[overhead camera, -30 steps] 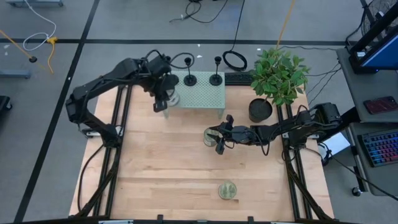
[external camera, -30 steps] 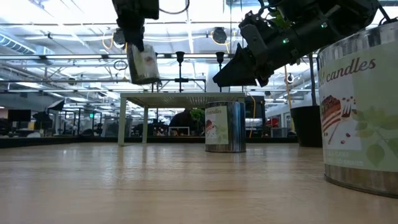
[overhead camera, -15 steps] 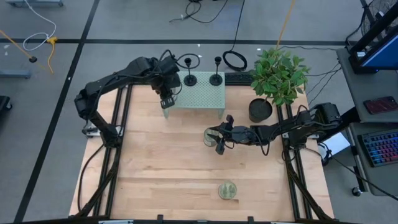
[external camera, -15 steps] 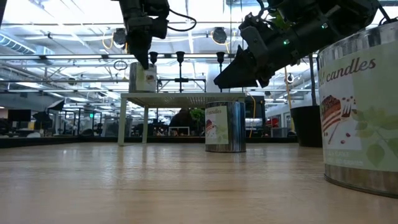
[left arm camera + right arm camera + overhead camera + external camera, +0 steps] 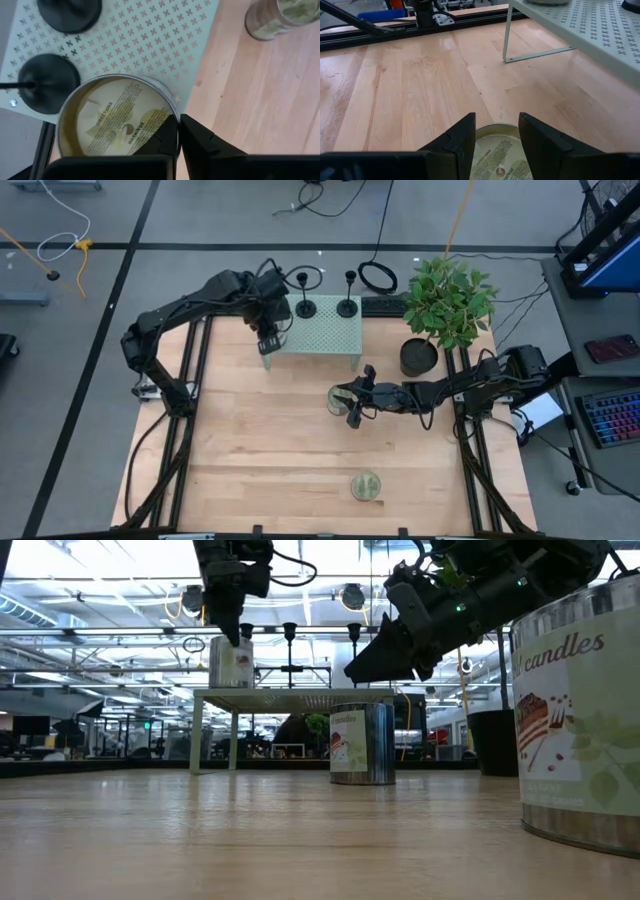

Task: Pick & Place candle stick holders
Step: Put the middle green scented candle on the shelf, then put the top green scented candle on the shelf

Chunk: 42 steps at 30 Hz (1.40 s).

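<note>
Two black candle stick holders [image 5: 306,307] [image 5: 347,306] stand by their round bases on the pale-green perforated shelf [image 5: 325,332]. The low view shows a third stem [image 5: 247,635] behind the jar. My left gripper [image 5: 268,338] is shut on a pale-green glass candle jar [image 5: 230,662] at the shelf's left end. My right gripper [image 5: 352,412] is open and hangs just above a second jar [image 5: 338,395] on the table. Its fingers stand over either side of that jar [image 5: 500,150] without touching it. My left gripper holds the jar by its rim [image 5: 174,111] on the side toward the table's near edge. One finger [image 5: 165,137] is inside the jar and one [image 5: 200,145] outside. The fingers come from above, pointing down. The jar stands upright with its bottom on the shelf top.
A third jar [image 5: 366,485] stands near the table's front edge. A black pot [image 5: 418,357] with a leafy plant [image 5: 450,300] stands at the back right. The bare wooden tabletop [image 5: 250,440] lies left of my right gripper.
My left gripper has gone down and a little toward the far edge with the jar. The jar hung tilted above the shelf a second ago. It now stands upright on the shelf's left end, still in the gripper.
</note>
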Motion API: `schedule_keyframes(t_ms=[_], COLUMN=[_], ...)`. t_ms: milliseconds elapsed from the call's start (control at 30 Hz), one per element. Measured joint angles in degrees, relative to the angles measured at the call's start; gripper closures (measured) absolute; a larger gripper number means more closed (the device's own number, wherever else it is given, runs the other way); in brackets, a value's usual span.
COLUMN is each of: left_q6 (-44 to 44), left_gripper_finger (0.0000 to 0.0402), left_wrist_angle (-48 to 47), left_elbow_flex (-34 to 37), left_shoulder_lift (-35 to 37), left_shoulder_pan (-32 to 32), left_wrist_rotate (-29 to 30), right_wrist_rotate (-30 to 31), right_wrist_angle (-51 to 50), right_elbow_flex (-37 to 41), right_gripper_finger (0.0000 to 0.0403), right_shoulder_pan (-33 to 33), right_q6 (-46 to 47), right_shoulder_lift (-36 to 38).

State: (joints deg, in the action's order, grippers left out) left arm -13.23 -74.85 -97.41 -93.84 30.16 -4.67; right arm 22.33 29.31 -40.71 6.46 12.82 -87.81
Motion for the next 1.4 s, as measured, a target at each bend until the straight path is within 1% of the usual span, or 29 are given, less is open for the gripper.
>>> schedule_keyframes(t_ms=[200, 533, 667, 800, 967, 1233, 1300, 1400], left_q6=[-0.09, -0.59, -0.59, -0.56, -0.19, 1.8, 3.57, 10.26], left_gripper_finger=[0.0381, 0.0329, 0.032, 0.0327, 0.0353, 0.0392, 0.0398, 0.0395], left_wrist_angle=[2.05, 3.37, 4.15, 4.05, 4.76, 4.67, 4.39, 4.76], left_elbow_flex=[0.0, -0.11, -0.11, -0.09, -0.11, -0.1, -0.09, 0.93], left_shoulder_lift=[0.04, 0.06, 0.06, 0.66, 3.7, 11.86, 13.5, 16.33], left_shoulder_pan=[-0.49, -1.99, -2.86, -4.04, -6.63, -15.18, -17.91, -22.27], left_wrist_rotate=[0.17, 0.34, 1.89, 4.31, 7.38, 13.8, 15.81, 20.15], right_wrist_rotate=[0.0, -0.01, -0.08, -0.15, -0.15, -0.15, -0.15, -0.15], right_wrist_angle=[-0.42, -0.78, -1.34, -3.91, -5.18, -3.95, -3.89, -4.4], right_elbow_flex=[0.0, 0.0, 0.0, 0.0, 0.0, 0.0, 0.0, 0.0], right_gripper_finger=[0.0261, 0.0261, 0.0261, 0.0261, 0.0261, 0.0261, 0.0261, 0.0261], right_shoulder_pan=[0.0, 0.0, 0.0, 0.08, 0.07, 0.07, 0.07, 0.07], right_q6=[0.0, 0.0, 0.21, 1.44, 0.59, -0.44, -0.42, 0.07], right_shoulder_lift=[0.0, 0.0, 0.0, 0.0, 0.0, 0.0, 0.0, 0.0])
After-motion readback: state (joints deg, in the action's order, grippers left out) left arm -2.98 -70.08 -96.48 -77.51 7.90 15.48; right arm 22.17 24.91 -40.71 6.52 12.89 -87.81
